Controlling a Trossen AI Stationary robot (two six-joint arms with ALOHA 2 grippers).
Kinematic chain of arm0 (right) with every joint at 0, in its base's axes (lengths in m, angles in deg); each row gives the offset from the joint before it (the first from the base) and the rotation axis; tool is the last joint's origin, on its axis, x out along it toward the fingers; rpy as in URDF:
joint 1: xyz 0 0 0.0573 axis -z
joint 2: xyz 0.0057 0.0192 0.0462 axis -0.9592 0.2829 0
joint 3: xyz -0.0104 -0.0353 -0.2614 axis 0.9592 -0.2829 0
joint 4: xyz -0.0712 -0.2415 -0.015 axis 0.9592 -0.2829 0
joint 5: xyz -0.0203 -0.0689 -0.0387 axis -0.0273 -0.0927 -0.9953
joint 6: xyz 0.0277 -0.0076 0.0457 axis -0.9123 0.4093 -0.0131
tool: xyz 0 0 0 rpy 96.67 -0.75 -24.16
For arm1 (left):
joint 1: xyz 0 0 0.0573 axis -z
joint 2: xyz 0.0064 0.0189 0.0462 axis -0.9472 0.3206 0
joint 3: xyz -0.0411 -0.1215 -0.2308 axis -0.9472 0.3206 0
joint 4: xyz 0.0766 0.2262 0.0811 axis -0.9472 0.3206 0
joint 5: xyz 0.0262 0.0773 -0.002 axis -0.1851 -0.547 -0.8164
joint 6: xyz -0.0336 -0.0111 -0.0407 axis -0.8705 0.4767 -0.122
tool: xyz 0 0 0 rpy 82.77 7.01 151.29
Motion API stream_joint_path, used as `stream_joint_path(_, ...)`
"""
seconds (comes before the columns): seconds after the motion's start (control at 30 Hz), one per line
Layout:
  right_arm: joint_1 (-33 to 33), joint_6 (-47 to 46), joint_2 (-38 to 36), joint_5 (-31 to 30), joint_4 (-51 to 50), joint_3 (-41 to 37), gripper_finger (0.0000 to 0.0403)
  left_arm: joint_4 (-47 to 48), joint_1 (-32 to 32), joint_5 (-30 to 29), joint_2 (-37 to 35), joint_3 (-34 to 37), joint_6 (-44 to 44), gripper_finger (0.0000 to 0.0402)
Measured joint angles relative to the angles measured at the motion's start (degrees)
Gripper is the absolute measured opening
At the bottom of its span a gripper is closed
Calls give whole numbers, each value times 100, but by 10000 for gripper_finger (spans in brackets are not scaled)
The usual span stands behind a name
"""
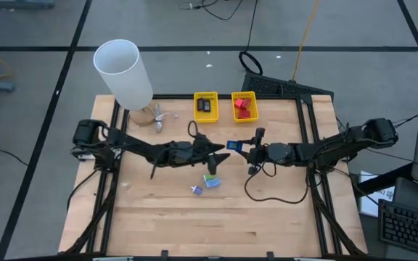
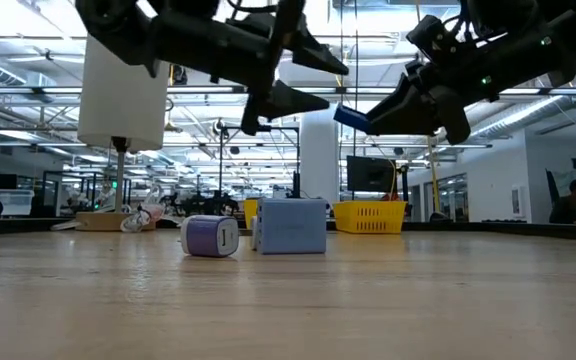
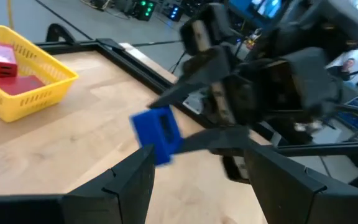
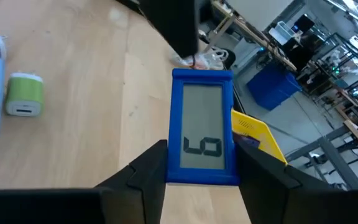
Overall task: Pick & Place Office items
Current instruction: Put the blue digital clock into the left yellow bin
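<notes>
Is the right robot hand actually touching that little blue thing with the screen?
Touching. The right wrist view shows the right hand with both fingers pressed against the sides of the blue item, held above the table.

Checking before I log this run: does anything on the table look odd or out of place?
Nothing spilled or damaged. The only unusual thing: a small blue item held in mid-air by the right gripper, facing the open left gripper.

- We see a grey floor [image 1: 35, 72] crossed by dark lines.
- Beyond our wooden table [image 2: 288, 300], a bright hall holds ceiling lights [image 2: 28, 45], a white pillar [image 2: 319, 160] and a monitor [image 2: 368, 174].
</notes>
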Motion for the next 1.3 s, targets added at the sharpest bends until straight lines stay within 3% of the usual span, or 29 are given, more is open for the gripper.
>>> stream_joint_path(1.3,-95,-46,0,351,549,0,151,26,-273,295,130,-84,-592,243)
